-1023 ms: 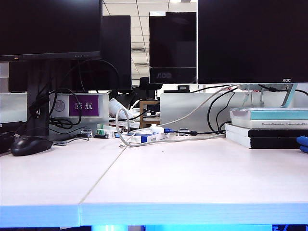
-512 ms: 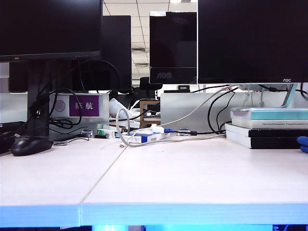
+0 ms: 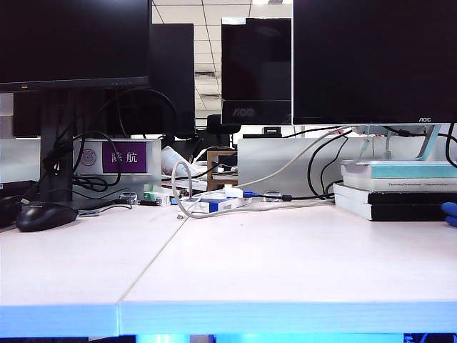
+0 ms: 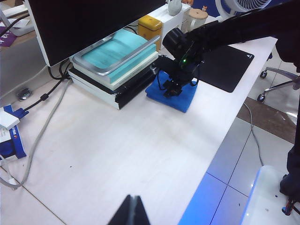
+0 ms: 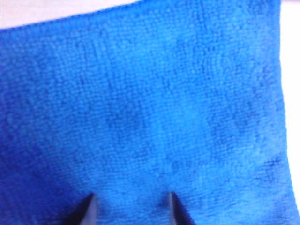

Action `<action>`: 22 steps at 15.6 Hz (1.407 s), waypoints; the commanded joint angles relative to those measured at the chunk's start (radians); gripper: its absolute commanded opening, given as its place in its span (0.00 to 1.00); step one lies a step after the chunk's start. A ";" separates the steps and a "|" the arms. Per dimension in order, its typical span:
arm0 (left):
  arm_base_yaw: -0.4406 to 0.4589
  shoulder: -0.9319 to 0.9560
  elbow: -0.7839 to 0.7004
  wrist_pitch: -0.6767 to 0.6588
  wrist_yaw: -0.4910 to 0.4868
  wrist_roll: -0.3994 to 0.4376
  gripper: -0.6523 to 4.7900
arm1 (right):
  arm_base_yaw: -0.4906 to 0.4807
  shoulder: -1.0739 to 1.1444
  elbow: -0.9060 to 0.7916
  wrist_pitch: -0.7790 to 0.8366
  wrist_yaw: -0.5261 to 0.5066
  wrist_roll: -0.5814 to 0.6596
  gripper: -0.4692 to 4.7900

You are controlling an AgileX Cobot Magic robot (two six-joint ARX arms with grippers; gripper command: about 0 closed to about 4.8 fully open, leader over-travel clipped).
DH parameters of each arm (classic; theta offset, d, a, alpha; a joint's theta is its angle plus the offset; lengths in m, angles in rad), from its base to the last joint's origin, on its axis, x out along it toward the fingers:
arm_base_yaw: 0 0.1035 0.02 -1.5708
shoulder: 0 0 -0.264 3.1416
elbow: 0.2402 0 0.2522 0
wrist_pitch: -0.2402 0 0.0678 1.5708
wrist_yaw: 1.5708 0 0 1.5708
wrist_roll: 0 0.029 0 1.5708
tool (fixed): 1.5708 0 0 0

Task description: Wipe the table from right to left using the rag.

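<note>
At the far left of the exterior view a black computer mouse (image 3: 46,215) lay on the white desk (image 3: 285,264), and behind it a purple sign (image 3: 124,157) bore two pale Chinese characters. Further right a dark monitor (image 3: 256,71) carried the mark "AOC" on its lower bezel, and the big monitor (image 3: 375,61) on the right showed the same small "AOC" near its lower edge. Below that one sat a stack of books (image 3: 400,189) with a line of spine print too small to read. At the right border only a sliver of the blue rag (image 3: 450,213) showed; no arm appeared in this view.

The left wrist view gave what the exterior missed: the left gripper (image 4: 131,211), its tips pressed together, hung over bare desk, well apart from the rag (image 4: 176,93), which lay flat just beside the books (image 4: 112,65). The right gripper (image 4: 172,88) stood down on the rag.

The right wrist view was filled with the rag's fuzzy weave (image 5: 150,108); the right gripper (image 5: 131,208) showed two dark tips set a moderate gap apart against the cloth, and whether they pinched it could not be told
</note>
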 commanded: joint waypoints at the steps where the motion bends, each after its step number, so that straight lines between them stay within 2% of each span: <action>1: 0.000 -0.003 0.007 0.007 0.005 0.000 0.11 | -0.005 0.022 -0.010 -0.036 0.026 -0.024 0.08; 6: 0.000 -0.003 0.007 0.007 0.005 0.000 0.11 | -0.005 0.021 -0.010 -0.090 0.049 -0.019 0.08; 7: 0.000 -0.003 0.007 0.008 0.005 0.000 0.11 | -0.004 0.021 -0.010 -0.164 0.049 -0.006 0.08; 8: 0.000 -0.003 0.007 0.008 0.005 0.001 0.11 | -0.005 0.021 -0.010 -0.272 0.045 0.062 0.08; 11: 0.000 -0.003 0.007 0.008 0.005 0.001 0.11 | -0.002 0.021 -0.014 -0.340 0.042 0.102 0.08; 15: 0.000 -0.004 0.007 0.008 0.006 0.001 0.11 | 0.017 0.011 -0.092 -0.331 0.000 0.115 0.08; 19: 0.000 -0.004 0.007 0.010 0.005 0.001 0.11 | 0.095 -0.069 -0.296 -0.230 -0.005 0.140 0.08; 22: 0.000 -0.004 0.007 0.016 0.006 0.001 0.11 | 0.124 -0.126 -0.354 -0.235 -0.027 0.140 0.08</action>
